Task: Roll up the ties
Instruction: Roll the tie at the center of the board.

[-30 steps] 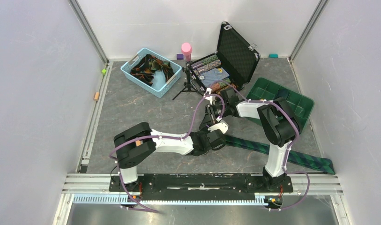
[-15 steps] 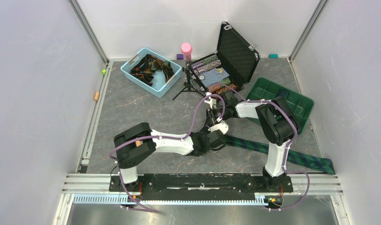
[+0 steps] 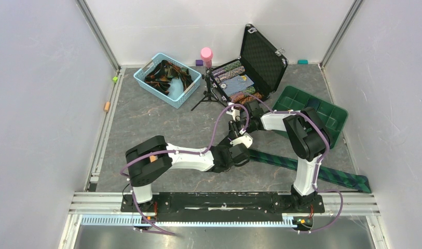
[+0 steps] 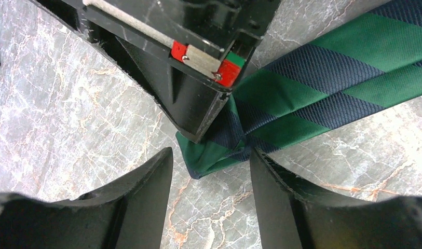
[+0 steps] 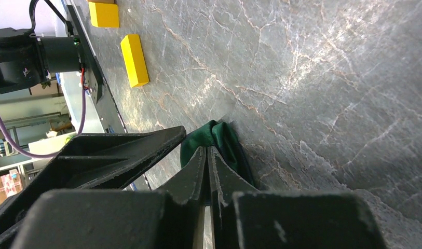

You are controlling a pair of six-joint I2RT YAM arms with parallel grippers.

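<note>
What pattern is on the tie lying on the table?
The tie has broad green and navy stripes, clearest in the left wrist view.

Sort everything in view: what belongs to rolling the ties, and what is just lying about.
Belongs to the job:
striped tie, its end pinched by the right gripper
loose ties in the blue basket
rolled ties in the black case

Lying about:
green tray
pink-topped tripod
yellow block

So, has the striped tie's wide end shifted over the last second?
No. The tie has its wide end at the same spot below the green tray.
</note>
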